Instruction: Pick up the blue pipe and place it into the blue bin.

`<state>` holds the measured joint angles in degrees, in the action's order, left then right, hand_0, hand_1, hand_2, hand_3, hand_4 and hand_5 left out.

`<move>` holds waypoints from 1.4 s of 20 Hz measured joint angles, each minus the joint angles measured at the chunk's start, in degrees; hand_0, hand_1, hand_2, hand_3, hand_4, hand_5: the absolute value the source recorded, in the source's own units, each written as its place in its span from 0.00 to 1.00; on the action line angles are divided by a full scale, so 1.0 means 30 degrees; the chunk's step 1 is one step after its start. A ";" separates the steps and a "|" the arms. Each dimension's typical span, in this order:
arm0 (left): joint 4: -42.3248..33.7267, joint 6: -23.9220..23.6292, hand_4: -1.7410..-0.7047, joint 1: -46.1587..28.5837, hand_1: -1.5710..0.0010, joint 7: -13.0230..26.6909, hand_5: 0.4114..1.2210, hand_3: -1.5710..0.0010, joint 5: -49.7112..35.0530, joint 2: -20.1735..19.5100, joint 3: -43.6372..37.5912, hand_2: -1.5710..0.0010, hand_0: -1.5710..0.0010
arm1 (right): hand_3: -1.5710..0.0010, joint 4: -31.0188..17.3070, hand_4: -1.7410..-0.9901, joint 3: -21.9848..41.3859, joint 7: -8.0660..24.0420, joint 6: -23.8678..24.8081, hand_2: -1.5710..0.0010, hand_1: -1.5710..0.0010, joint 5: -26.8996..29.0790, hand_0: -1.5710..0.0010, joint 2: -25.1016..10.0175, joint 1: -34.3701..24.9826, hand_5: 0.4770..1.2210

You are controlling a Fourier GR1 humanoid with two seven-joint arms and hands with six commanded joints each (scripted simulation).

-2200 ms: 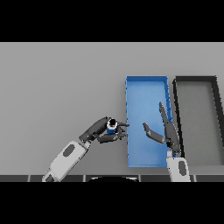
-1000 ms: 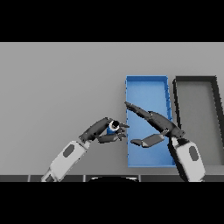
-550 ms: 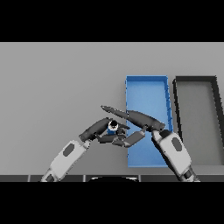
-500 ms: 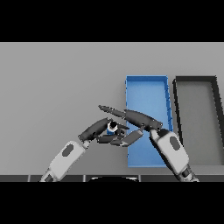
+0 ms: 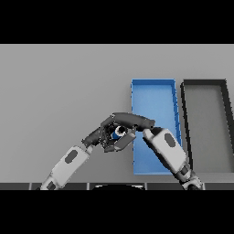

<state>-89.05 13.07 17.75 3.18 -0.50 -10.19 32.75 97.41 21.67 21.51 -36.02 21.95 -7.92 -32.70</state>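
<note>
The blue pipe (image 5: 119, 131) is held in the left hand just left of the blue bin (image 5: 154, 93), near its front-left part, and both hands meet over it. The left hand (image 5: 101, 135) reaches in from the near left with fingers curled round the pipe. The right hand (image 5: 132, 121) comes across from the bin side, its fingers stretched leftward over the top of the pipe and its thumb beneath, closing on it too. So little of the pipe shows that its long axis cannot be told. The bin lies immediately right. A black bin (image 5: 204, 84) stands farther right.
</note>
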 measured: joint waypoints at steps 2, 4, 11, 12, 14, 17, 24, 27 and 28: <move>0.0288 -0.0116 0.08 -0.0283 0.23 -0.1170 1.00 0.26 -0.0467 0.0449 -0.0262 0.29 0.21 | 0.25 -0.0157 0.33 0.0172 0.0733 0.0000 0.17 0.18 0.0953 0.18 0.0089 0.0104 0.47; 0.0104 -0.0203 0.05 -0.0532 0.14 -0.1765 1.00 0.16 -0.1022 0.0955 -0.0346 0.20 0.13 | 0.16 -0.0036 0.39 0.0305 0.0347 0.0094 0.11 0.12 0.1267 0.11 0.0287 0.0701 0.66; -0.0129 0.0175 0.09 -0.0687 0.14 -0.1817 1.00 0.15 -0.1949 0.0921 -0.0743 0.22 0.09 | 0.03 0.0191 0.35 0.0500 -0.1674 0.0213 0.02 0.02 -0.0673 0.02 0.0148 0.0634 0.93; -0.0112 0.0066 0.20 -0.0589 0.31 -0.2153 1.00 0.32 -0.1645 0.0931 -0.0583 0.38 0.26 | 0.03 0.0421 0.34 0.0472 -0.1608 0.0240 0.02 0.02 -0.0304 0.02 0.0113 0.0781 0.94; 0.0032 0.0515 0.42 -0.0026 0.56 -0.2473 1.00 0.57 -0.0372 0.0094 -0.0330 0.60 0.53 | 0.02 0.0361 0.34 0.0407 -0.0826 0.0362 0.01 0.01 -0.0054 0.01 0.0416 0.0742 0.96; 0.0307 0.1117 0.63 0.0105 0.77 -0.2952 0.87 0.78 0.0943 -0.0308 0.0027 0.80 0.76 | 0.01 0.0198 0.33 0.0117 0.0132 -0.0226 0.01 0.01 -0.0431 0.01 0.0971 0.0809 0.98; 0.0282 0.0964 0.82 0.0273 0.95 -0.1756 0.31 0.95 0.1354 -0.0725 -0.0279 0.96 0.95 | 0.00 0.0851 0.33 -0.0349 -0.1161 -0.0547 0.00 0.00 -0.0932 0.00 0.1341 0.0989 1.00; 0.0287 0.0994 0.82 0.0072 0.98 -0.1329 0.23 0.98 0.1102 -0.0528 -0.0270 0.98 0.97 | 0.00 0.0611 0.33 -0.0433 -0.1244 -0.0690 0.00 0.00 -0.0982 0.00 0.1477 0.1115 1.00; 0.0290 0.0945 0.82 -0.0044 0.98 -0.1083 0.22 0.98 0.1010 -0.0417 -0.0268 0.98 0.98 | 0.00 0.0850 0.33 -0.0434 -0.1236 -0.0585 0.00 0.00 -0.0834 0.00 0.1539 0.1170 1.00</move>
<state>-88.18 15.90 17.62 -0.07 2.53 -11.44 31.95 99.96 20.37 17.80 -37.77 19.44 -3.30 -29.19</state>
